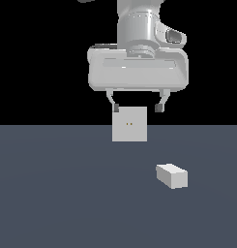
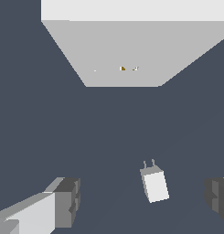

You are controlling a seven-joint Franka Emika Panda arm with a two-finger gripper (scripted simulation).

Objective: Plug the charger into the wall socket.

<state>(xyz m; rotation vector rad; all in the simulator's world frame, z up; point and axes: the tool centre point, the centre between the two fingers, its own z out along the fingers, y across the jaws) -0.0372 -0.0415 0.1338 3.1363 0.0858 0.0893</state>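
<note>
High in the exterior frame, my claw hangs open and empty above the floor; the charger lies lower right, well apart from the upright wall socket at centre

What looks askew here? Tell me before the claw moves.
Only the charger: it lies loose on the floor, turned at an angle, so its prongs do not point squarely at the wall socket. The open claw holds nothing. No damage shows.
</note>
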